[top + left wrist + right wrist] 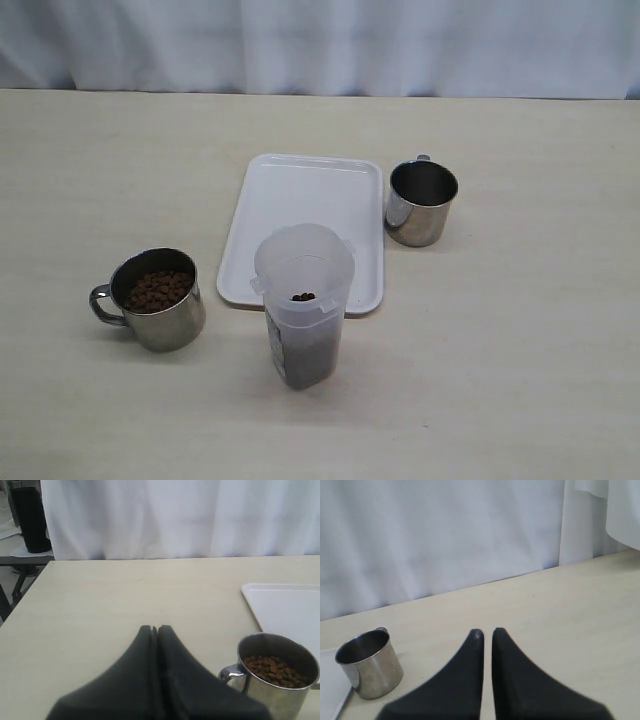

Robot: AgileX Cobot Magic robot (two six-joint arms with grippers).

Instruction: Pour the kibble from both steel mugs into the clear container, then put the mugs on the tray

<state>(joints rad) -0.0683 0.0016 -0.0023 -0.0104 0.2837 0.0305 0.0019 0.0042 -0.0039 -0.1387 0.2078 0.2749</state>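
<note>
Using the flat white rectangular plastic tray point(300, 190) in the middle of the pale surface point(520, 350) as the anchor here. Off its left near corner: a short shiny steel mug point(160, 310) full of small round dark-brown kibble pellets point(158, 290), handle pointing away from the tray. Just beside the tray's right edge, toward the far end: a second shiny steel mug point(421, 205), looking empty inside. At the tray's near edge: a tall translucent whitish plastic container point(303, 320), upright, open on top, some kibble already in the bottom. Can't tell whether on the rim or just in front.

Seeing the left jaws pressed shut on nothing, hovering near the full mug. Same for the right jaws: closed, empty, some way off the empty mug.

Looks like halfway, with the full mug not yet poured. Next, probably: open the left jaws, grab that mug, tip over the container without knocking it. Then both mugs onto the tray.
</note>
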